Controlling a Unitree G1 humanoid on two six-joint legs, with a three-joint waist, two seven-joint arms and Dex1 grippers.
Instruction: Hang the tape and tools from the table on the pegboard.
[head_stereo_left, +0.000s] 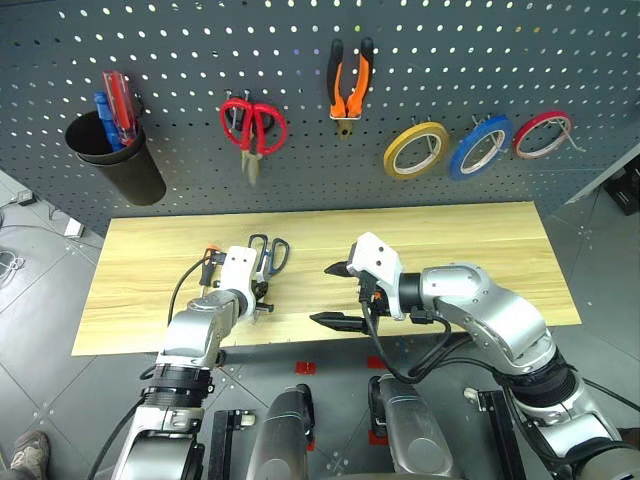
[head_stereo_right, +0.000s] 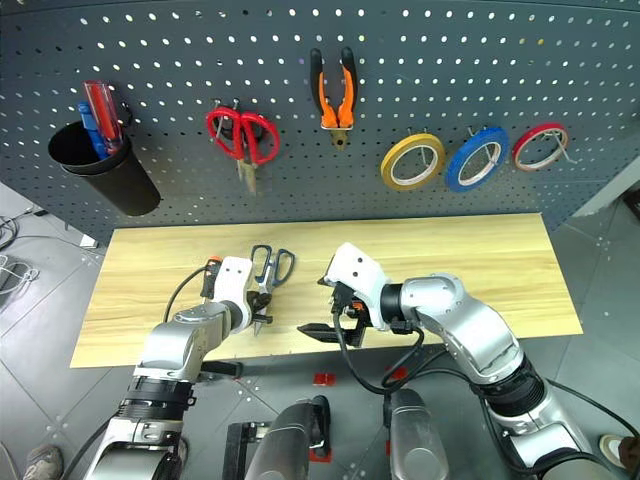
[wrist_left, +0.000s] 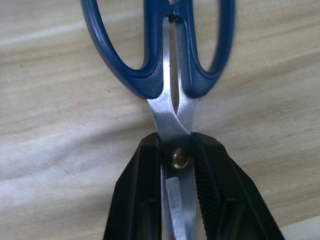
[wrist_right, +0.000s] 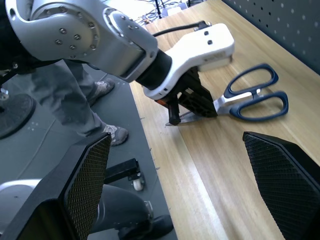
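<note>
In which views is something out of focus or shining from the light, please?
Left wrist view: the scissors blur toward the handle loops, and their steel blades catch bright glare near the pivot, between the left end effector fingers. Right wrist view: the right end effector fingers are soft and close; the table stays sharp. Left eye view: even light, and the pegboard bends slightly at the edges.

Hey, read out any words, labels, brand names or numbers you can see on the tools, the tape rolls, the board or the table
There is no text to read.
Scissors in the left gripper: bare blades and blue handles, no marking showing.
Pliers, yellow tape, blue tape and red tape on the pegboard: no print that I can make out.
Table: plain wood grain.
</note>
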